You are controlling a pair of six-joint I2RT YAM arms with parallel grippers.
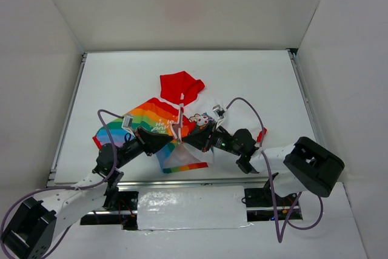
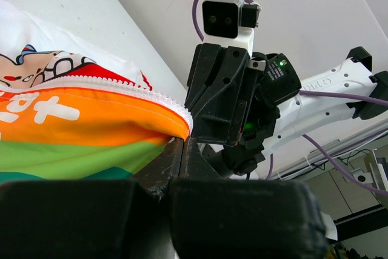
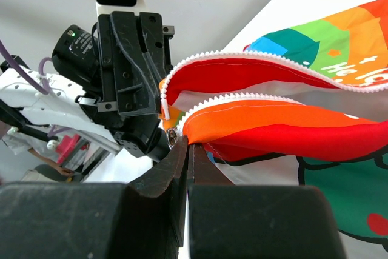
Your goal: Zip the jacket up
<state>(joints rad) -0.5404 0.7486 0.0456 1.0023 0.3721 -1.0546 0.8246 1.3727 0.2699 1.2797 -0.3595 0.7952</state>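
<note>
Jacket (image 1: 159, 121): one, unzipped; left tool (image 2: 183, 145), right tool (image 3: 185, 145) both clamping it.

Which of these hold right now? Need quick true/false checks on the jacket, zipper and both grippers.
1. The left gripper and right gripper are both shut on the jacket at the near end of its zipper. True.
2. The zipper is closed all the way up. False: the right wrist view shows its two rows of teeth standing apart.
3. The red hood lies on the far side of the jacket, away from the arm bases. True.
4. The left gripper holds the hood. False: it pinches the orange edge beside the zipper.
5. The rainbow half lies on the robot's right. False: it is on the left.
</note>
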